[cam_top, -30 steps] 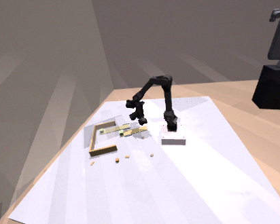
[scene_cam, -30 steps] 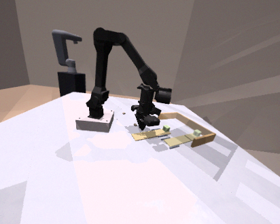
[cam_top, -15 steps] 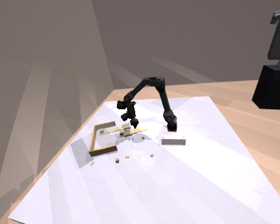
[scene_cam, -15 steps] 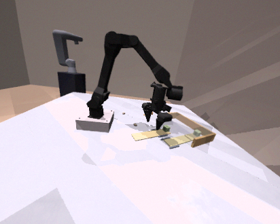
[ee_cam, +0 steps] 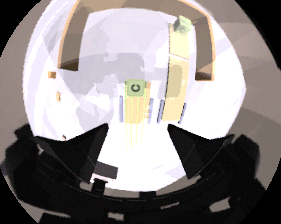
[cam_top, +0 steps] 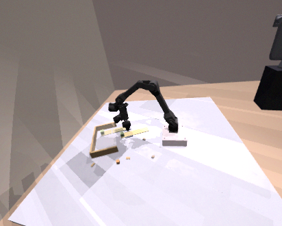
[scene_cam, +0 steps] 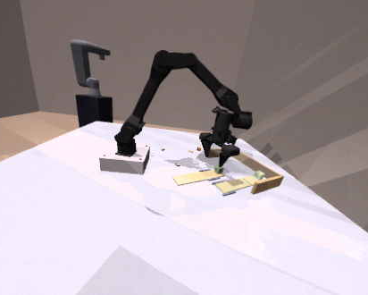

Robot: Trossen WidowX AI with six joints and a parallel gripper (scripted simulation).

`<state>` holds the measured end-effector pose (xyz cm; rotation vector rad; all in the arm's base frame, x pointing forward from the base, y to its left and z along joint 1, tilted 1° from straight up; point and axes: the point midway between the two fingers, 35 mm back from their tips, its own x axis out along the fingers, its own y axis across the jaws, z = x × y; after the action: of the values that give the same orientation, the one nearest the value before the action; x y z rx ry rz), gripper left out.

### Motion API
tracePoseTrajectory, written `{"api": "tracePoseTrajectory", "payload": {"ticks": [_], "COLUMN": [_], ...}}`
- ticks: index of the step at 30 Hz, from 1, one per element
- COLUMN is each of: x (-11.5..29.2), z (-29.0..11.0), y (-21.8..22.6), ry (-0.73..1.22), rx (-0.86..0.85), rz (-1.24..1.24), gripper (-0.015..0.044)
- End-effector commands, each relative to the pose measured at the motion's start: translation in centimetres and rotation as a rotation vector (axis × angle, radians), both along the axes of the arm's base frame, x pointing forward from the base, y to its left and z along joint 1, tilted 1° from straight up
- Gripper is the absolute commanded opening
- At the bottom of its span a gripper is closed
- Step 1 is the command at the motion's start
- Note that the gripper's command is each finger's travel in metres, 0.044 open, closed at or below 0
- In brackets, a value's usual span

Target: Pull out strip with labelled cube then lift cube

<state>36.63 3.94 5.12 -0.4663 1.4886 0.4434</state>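
My gripper (cam_top: pixel 124 125) (scene_cam: pixel 216 155) (ee_cam: pixel 138 125) is open and empty. It hangs just above a small green cube marked "C" (cam_top: pixel 122 135) (scene_cam: pixel 218 169) (ee_cam: pixel 134 88). The cube sits on the end of a pale yellow strip (cam_top: pixel 139 131) (scene_cam: pixel 194 178) (ee_cam: pixel 132 115), which lies mostly outside the wooden U-shaped frame (cam_top: pixel 104 151) (scene_cam: pixel 267 184) (ee_cam: pixel 74 32). A second strip (cam_top: pixel 111 131) (scene_cam: pixel 236 183) (ee_cam: pixel 179 70) lies beside it and reaches into the frame. It carries another green cube (cam_top: pixel 102 132) (scene_cam: pixel 258 174) (ee_cam: pixel 183 26) at its far end.
The arm's grey base block (cam_top: pixel 174 141) (scene_cam: pixel 123 163) stands to the right of the strips. Small tan bits (cam_top: pixel 128 158) (cam_top: pixel 152 156) lie scattered in front of the frame. A grey robot on a black pedestal (cam_top: pixel 274 87) (scene_cam: pixel 94 109) stands at the table's far edge.
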Motion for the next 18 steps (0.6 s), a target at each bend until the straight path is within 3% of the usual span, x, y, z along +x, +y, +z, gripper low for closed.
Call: {"api": "tracePoseTrajectory", "payload": {"ticks": [1,11,18], "x": [1.2,4.1,4.2], "z": [-0.1,-0.2,-1.1], "y": [0.9,3.4,3.4], "ry": [0.01,0.008,0.008], "rx": [-0.002,0.0,0.0], "rz": [-0.004,-0.004,-0.004], "gripper": [0.044,0.044,0.0256]}}
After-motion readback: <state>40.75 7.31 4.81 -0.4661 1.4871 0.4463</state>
